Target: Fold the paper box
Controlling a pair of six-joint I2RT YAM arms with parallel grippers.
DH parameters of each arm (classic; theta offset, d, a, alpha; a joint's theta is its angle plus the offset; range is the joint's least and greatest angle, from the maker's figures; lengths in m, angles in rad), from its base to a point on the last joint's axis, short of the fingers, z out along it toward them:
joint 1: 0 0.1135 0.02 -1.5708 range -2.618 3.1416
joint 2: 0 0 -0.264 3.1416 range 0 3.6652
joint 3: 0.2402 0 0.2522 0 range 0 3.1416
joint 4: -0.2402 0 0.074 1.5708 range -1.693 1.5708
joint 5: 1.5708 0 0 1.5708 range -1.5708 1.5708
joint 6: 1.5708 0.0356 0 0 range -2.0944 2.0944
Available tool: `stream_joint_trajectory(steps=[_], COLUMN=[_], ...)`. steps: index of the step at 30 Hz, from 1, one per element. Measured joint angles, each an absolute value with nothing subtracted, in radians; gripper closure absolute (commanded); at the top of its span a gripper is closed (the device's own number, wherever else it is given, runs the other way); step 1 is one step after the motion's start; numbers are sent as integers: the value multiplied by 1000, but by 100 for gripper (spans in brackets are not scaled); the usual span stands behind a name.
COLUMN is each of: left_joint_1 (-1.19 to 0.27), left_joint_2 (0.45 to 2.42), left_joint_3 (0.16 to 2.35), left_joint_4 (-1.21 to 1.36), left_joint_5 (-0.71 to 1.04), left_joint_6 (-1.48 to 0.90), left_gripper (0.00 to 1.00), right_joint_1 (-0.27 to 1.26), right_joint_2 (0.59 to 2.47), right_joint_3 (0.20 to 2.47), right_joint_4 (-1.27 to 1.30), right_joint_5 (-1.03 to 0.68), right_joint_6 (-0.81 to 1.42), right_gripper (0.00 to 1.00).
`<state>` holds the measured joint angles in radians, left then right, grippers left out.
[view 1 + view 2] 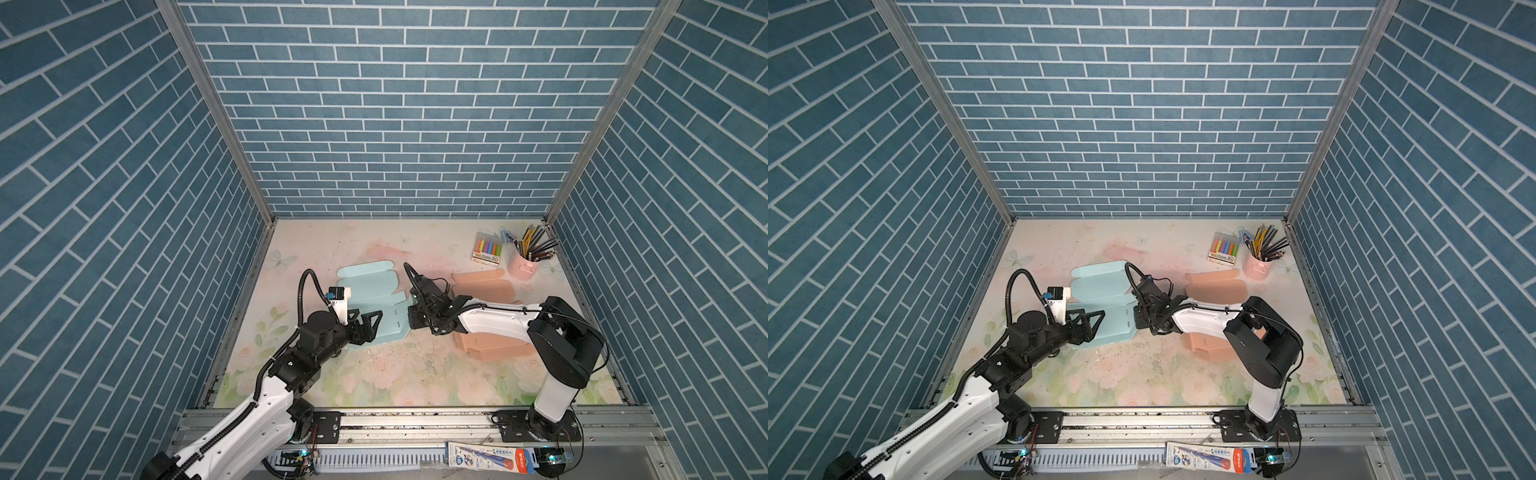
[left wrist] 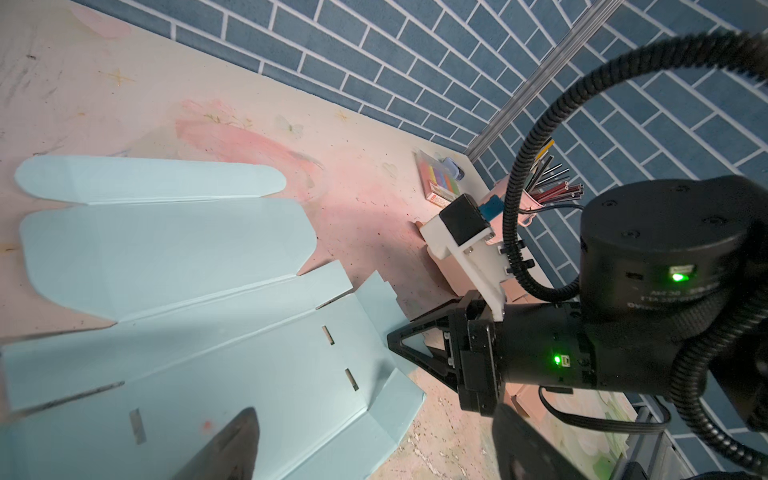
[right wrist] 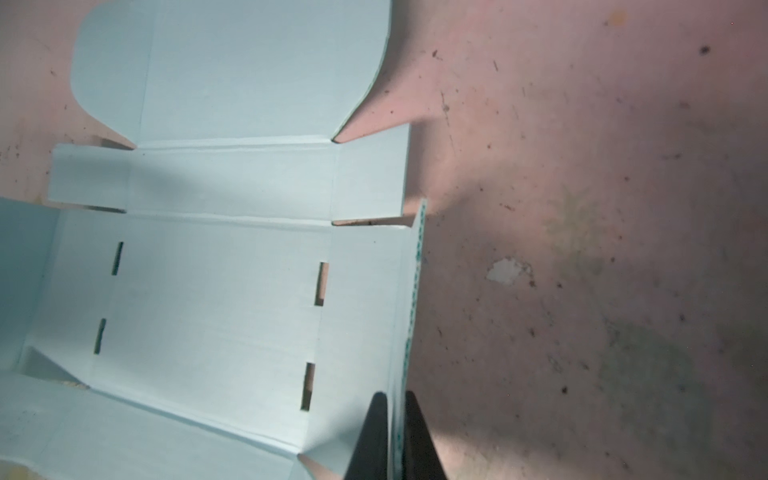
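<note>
**Side-flap fold: right tool (image 3: 394, 397) closed on the flap, left tool (image 1: 374, 326) spread wide.**

The paper box (image 1: 374, 291) was laid as an opened blank on the tabletop (image 1: 374, 374), left of centre, between the two tools. Its right side flap (image 3: 412, 291) was raised almost upright and was pinched at its near end between the right tool's fingers. The left tool was poised with its jaws fully apart over the near left part of the blank; contact could not be confirmed. The step was judged to be the raising of the side wall. For a clean result, the flap should be rotated about its score line, not pulled. The base panel (image 3: 208, 299) should be pressed down by the left tool so that the blank is not dragged, and the grip should be held close to the flap's edge.
</note>
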<state>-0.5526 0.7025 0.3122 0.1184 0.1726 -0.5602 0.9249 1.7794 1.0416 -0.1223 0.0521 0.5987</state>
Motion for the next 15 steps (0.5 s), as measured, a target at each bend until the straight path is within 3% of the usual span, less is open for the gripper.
stream_joint_trajectory(steps=[15], left_joint_1=[-553], left_joint_2=[694], left_joint_3=[313], left_joint_4=[78], left_joint_5=[161], left_joint_6=[-561], left_gripper=[12], right_joint_1=[912], right_joint_2=[1835], right_joint_3=[1195], right_joint_4=[-294], right_joint_5=[37], right_joint_6=[278], right_gripper=[94])
